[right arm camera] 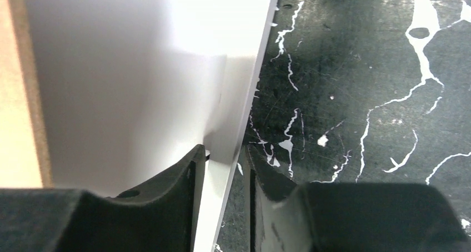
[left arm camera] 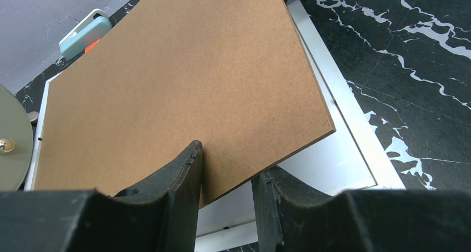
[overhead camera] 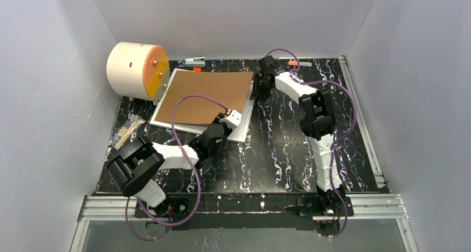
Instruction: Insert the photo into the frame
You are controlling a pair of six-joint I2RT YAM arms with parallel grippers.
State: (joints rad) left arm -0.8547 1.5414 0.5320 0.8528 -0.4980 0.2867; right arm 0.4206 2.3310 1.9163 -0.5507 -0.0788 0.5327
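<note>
Left tool [left arm camera: 229,164] pinches a corner of the brown backing board [left arm camera: 178,80], tilted above the frame [left arm camera: 355,130] at upper centre of the overhead view. Right tool [right arm camera: 225,157] nips the frame's white edge. I see no photo anywhere. Such a thin corner grip could slip, dropping the board; the round drum [overhead camera: 136,70] crowds the left.

A brown board [left arm camera: 183,85] is shown with a matt, finely grained surface, like pressed fibreboard. The frame [left arm camera: 347,119] is seen as smooth white, with a faint sheen along its edge. The table [left arm camera: 422,63] is finished in a black, white-veined marble pattern, smooth and slightly glossy. The left claw [left arm camera: 228,169] and right claw [right arm camera: 225,157] are made of matt black plastic, faintly ridged. A silvery metal rail [overhead camera: 105,205] is fitted along the table's near edge.
</note>
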